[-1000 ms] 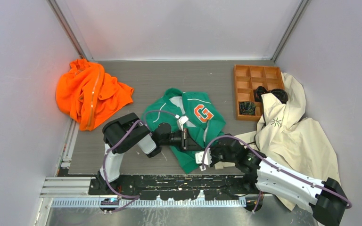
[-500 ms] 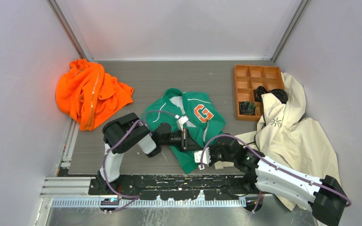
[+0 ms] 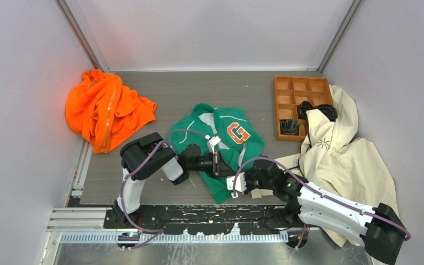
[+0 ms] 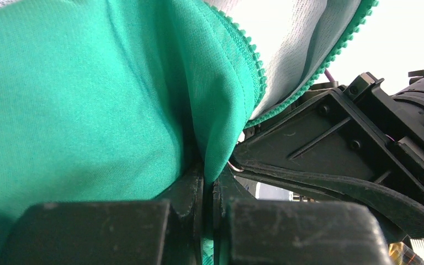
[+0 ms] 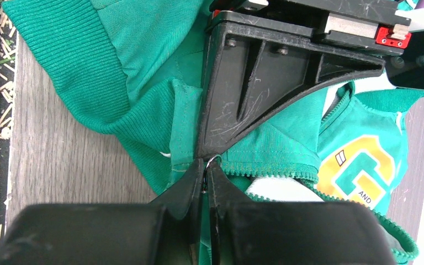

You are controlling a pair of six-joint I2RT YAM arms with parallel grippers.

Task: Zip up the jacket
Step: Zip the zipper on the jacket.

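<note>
1. The jacket is lying crumpled on the table, to the left of the wooden tray and slightly nearer the arm bases than it. It is not touching the tray. Its front is lying open, and its "G" patch is facing up on the side toward the tray.

2. The left gripper is working at the jacket's lower front edge, left of the tray and nearer the bases. Its fingers are pressing tight together and pinching a fold of green cloth. In the left wrist view the zipper teeth are running up along that fold, and the pale lining is showing behind them.

3. The right gripper is meeting the left gripper at the same edge, tip to tip. Its fingers are standing almost together, leaving only a thin slit, and green cloth is showing inside that slit. A small metal ring is sitting just at the fingertips. It is too small to tell what part it belongs to.

4. A cream coat is lying against the tray's right side and draping over its near right corner.

5. An orange garment is lying far to the left of the tray, beyond the jacket.

6. Dark items are sitting in the tray's near compartments.
</note>
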